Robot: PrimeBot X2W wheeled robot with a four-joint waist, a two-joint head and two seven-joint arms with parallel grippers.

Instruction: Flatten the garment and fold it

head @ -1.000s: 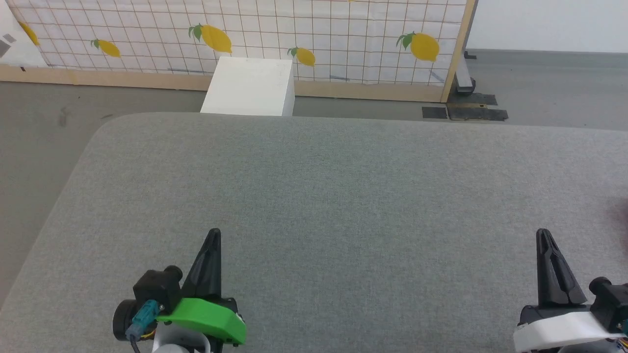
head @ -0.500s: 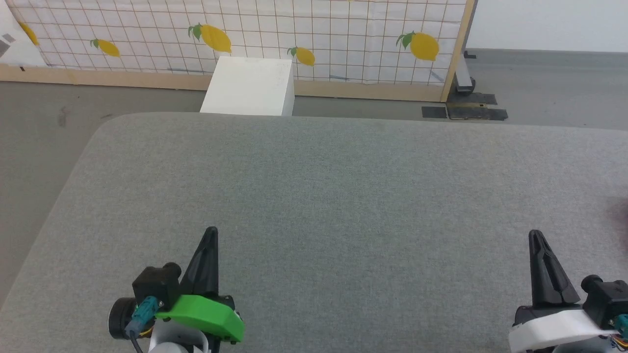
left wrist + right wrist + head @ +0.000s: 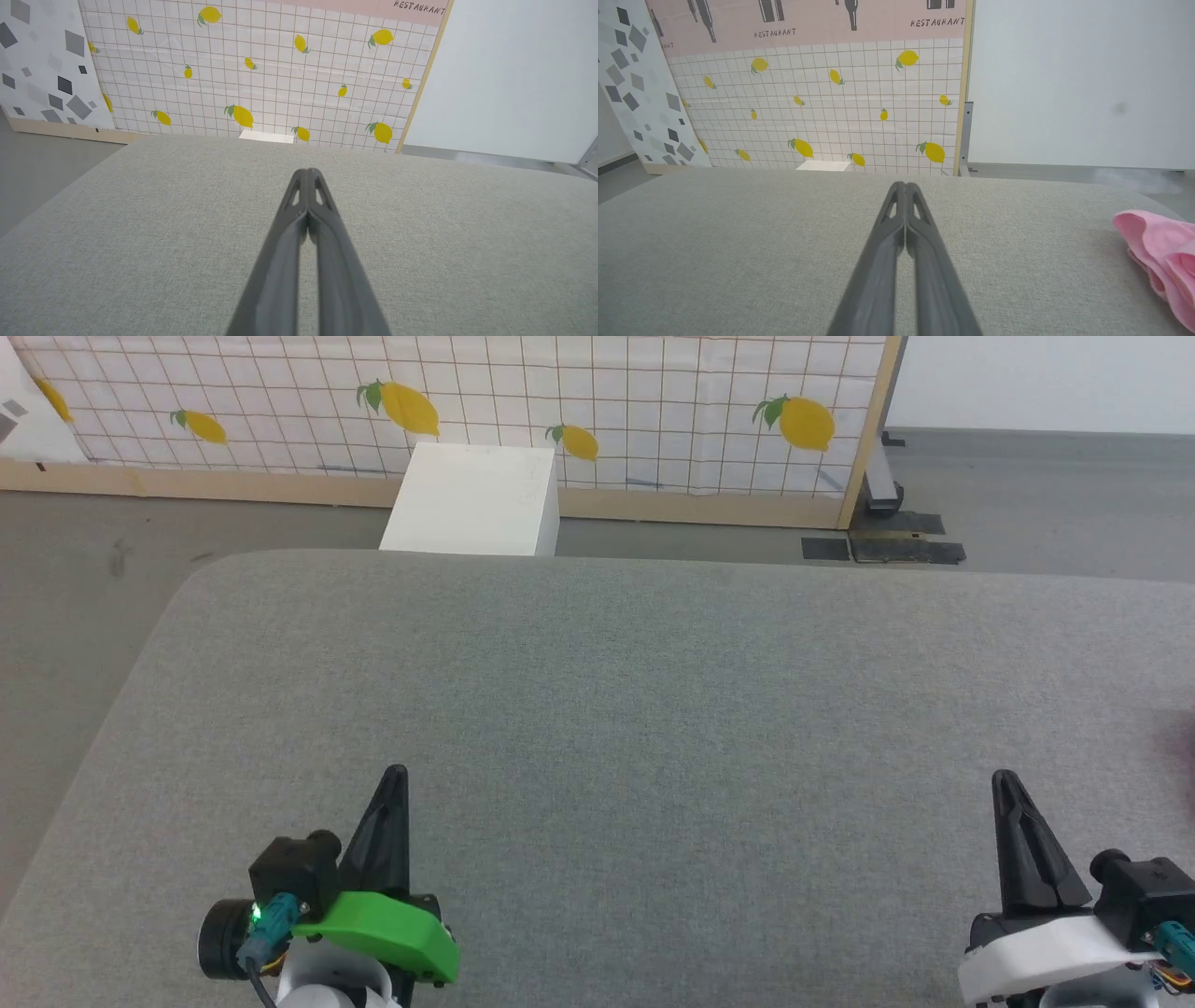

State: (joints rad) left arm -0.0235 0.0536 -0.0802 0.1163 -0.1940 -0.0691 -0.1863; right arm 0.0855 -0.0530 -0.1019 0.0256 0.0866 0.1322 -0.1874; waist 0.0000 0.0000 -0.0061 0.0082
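The garment (image 3: pixel 1160 254) is a crumpled heap of pink cloth at the right edge of the right wrist view, lying on the grey table (image 3: pixel 616 691). My right gripper (image 3: pixel 1003 782) is shut and empty at the lower right of the head view, well to the left of the heap; in its own wrist view the right gripper (image 3: pixel 904 188) shows its two fingers pressed together. Near the table's front at the lower left, my left gripper (image 3: pixel 397 777) is also shut and holds nothing, as the left gripper (image 3: pixel 306 173) shows in its wrist view.
A white box (image 3: pixel 471 502) stands on the floor behind the table's far edge. Behind it runs a lemon-patterned grid panel (image 3: pixel 597 401) with a wooden frame. Grey floor lies beyond the table's rounded left corner (image 3: pixel 187 588).
Both grippers have drifted slightly to the left and a little up in the head view. Both stay shut.
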